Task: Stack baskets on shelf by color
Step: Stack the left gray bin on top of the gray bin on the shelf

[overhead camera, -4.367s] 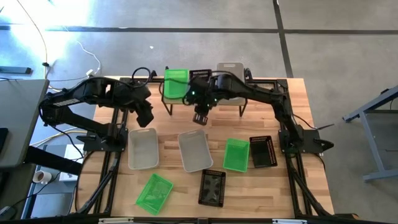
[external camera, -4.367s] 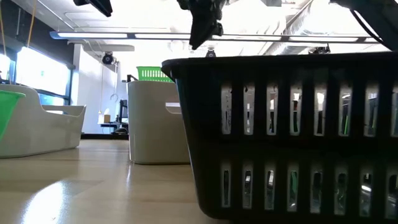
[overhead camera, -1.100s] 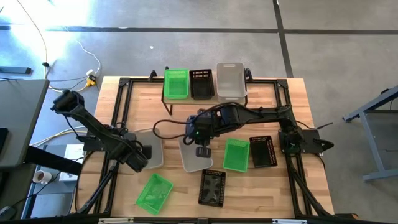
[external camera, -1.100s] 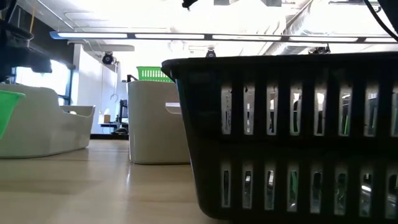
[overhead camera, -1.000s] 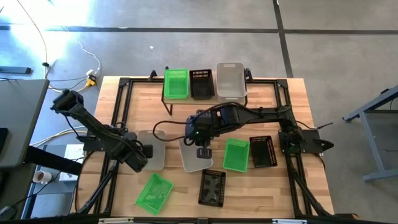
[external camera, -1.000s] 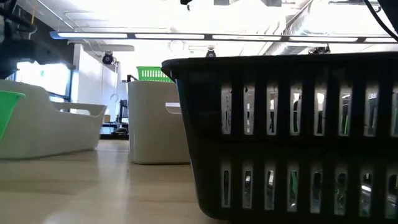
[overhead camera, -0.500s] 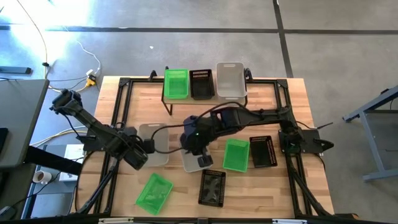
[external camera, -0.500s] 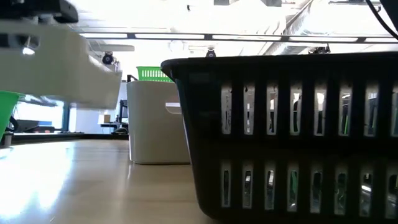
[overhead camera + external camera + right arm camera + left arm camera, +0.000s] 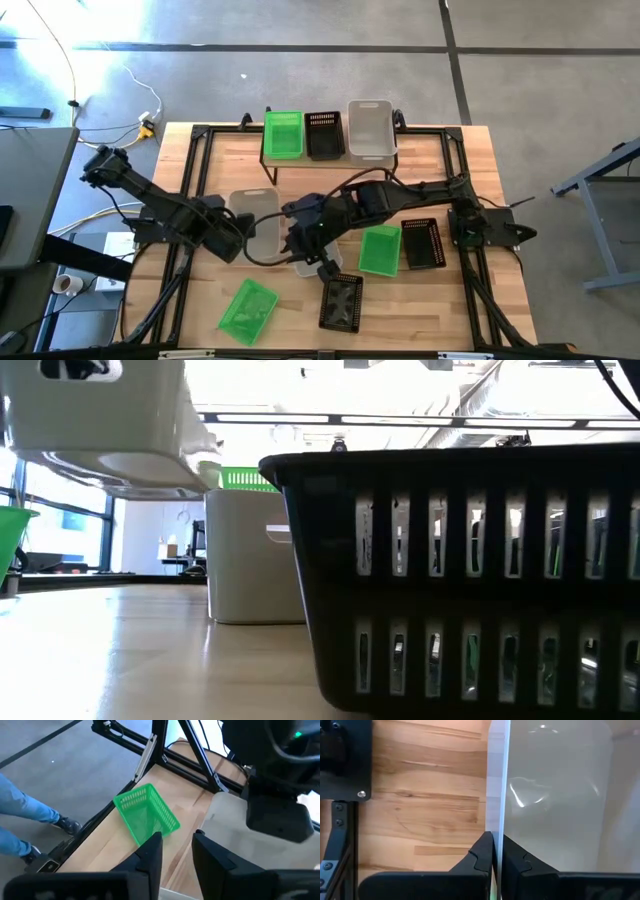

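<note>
The jaws of the left gripper [image 9: 497, 851] are being held clamped on the thin wall of a pale grey basket [image 9: 254, 226], which is being carried clear of the tabletop [image 9: 440, 300], as the low view shows; the jaws of the right gripper [image 9: 176, 847] are being held partly apart with nothing between them, above a second grey basket [image 9: 312, 262] lying on the tabletop in front of the shelf [image 9: 330, 158]. The task is judged to be at an early stage: only one green basket [image 9: 283, 133], one black basket [image 9: 323, 134] and one grey basket [image 9: 370, 131] are being borne side by side by the shelf, so a single layer per colour is begun. Left off the shelf, all nearer the front edge than it, are being seen two green baskets [image 9: 380, 249] [image 9: 247, 310], two black baskets [image 9: 423, 243] [image 9: 341, 301] and the two grey ones. Every basket whose inside is being shown appears empty.
</note>
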Robot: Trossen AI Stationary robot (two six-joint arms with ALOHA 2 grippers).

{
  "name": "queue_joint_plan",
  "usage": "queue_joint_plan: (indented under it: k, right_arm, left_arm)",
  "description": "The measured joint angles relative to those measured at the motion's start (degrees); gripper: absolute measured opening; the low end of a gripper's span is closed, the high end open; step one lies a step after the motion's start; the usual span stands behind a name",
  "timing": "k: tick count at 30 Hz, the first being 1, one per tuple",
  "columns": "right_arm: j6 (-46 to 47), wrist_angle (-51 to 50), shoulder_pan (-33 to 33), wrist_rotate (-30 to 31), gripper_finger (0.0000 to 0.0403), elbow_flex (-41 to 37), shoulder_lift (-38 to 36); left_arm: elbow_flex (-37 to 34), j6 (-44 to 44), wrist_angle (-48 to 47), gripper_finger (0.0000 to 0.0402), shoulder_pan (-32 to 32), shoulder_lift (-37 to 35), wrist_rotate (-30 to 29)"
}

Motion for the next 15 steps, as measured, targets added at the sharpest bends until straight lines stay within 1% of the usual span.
queue_joint_plan:
  k: [5, 8, 15]
  right_arm:
    - [0.00, 0.40, -0.15, 0.18, 0.0130, 0.00, 0.00]
    - [0.01, 0.44, -0.15, 1.48, 0.0145, -0.07, 0.00]
    - [0.96, 0.54, -0.15, 1.50, 0.0151, -4.60, 0.02]
  left_arm:
    - [3.46, 3.37, -0.19, 0.0001, 2.20, 3.57, -1.39]
    - [5.53, 5.71, -0.28, 0.0001, 3.73, 5.40, -1.91]
    - [10.85, 10.89, -0.43, 0.0001, 6.39, 9.24, -4.49]
